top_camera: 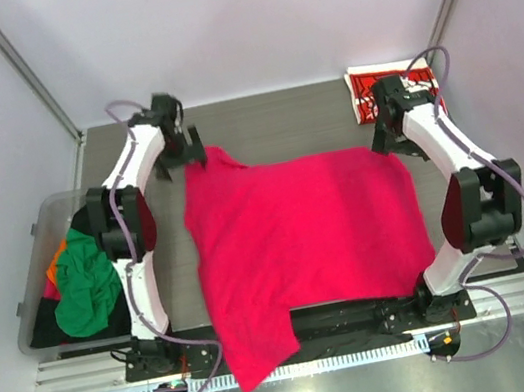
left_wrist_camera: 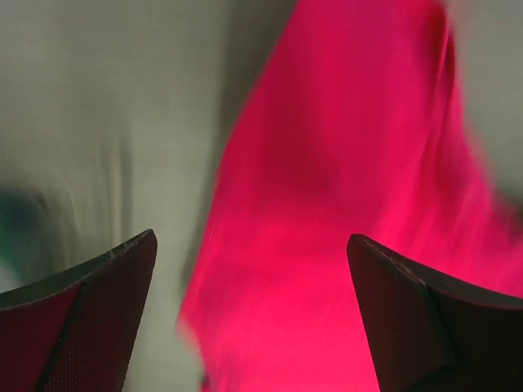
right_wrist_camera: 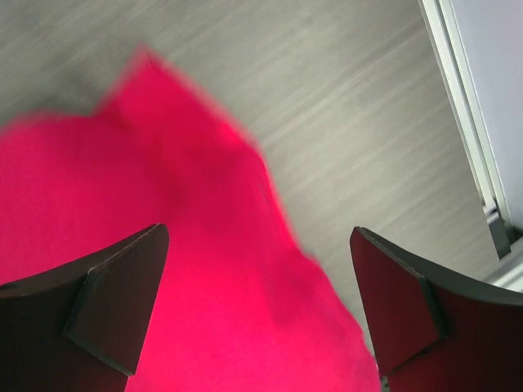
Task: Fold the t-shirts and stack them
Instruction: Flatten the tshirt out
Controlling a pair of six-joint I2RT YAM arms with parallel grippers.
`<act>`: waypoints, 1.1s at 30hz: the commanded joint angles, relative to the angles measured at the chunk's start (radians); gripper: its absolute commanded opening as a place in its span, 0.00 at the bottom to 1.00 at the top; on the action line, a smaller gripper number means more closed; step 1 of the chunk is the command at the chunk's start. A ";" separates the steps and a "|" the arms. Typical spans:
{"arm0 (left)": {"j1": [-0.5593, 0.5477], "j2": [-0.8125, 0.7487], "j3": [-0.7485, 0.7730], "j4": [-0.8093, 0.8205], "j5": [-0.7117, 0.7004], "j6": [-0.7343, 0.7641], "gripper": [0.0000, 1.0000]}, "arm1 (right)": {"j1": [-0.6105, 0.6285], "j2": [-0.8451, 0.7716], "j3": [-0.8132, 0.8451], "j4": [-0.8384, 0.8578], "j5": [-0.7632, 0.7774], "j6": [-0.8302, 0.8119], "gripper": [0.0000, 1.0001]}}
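A plain crimson-pink t-shirt (top_camera: 306, 244) lies spread on the table, one part hanging over the near edge. My left gripper (top_camera: 185, 149) is open just above its far left corner; the wrist view shows the cloth (left_wrist_camera: 343, 204) between wide-apart fingers. My right gripper (top_camera: 387, 141) is open above the far right corner, the cloth (right_wrist_camera: 204, 286) below its spread fingers. A folded red t-shirt with white print (top_camera: 375, 90) lies at the far right. Green (top_camera: 85, 288), orange (top_camera: 55, 258) and black t-shirts sit in the bin.
A clear plastic bin (top_camera: 32, 247) stands at the left of the table beside the left arm. A metal rail (top_camera: 297, 337) runs along the near edge. Frame posts stand at the far corners.
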 commanded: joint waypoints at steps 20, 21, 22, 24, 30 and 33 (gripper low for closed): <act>-0.049 -0.235 -0.450 0.314 0.148 -0.119 0.81 | 0.135 -0.373 -0.481 0.420 -0.490 0.011 1.00; -0.058 -0.205 -0.431 0.334 0.156 -0.124 0.80 | 0.148 -0.347 -0.507 0.432 -0.491 0.023 1.00; -0.061 -0.176 -0.387 0.337 0.159 -0.132 0.80 | 0.152 -0.341 -0.524 0.440 -0.493 0.028 1.00; -0.066 -0.085 -0.338 0.340 0.168 -0.145 0.76 | 0.157 -0.336 -0.573 0.457 -0.525 0.034 1.00; -0.070 0.107 -0.160 0.374 0.156 -0.198 0.64 | 0.178 -0.397 -0.651 0.462 -0.556 0.054 0.98; -0.070 0.180 -0.067 0.382 0.148 -0.218 0.60 | 0.205 -0.436 -0.665 0.449 -0.561 0.054 0.98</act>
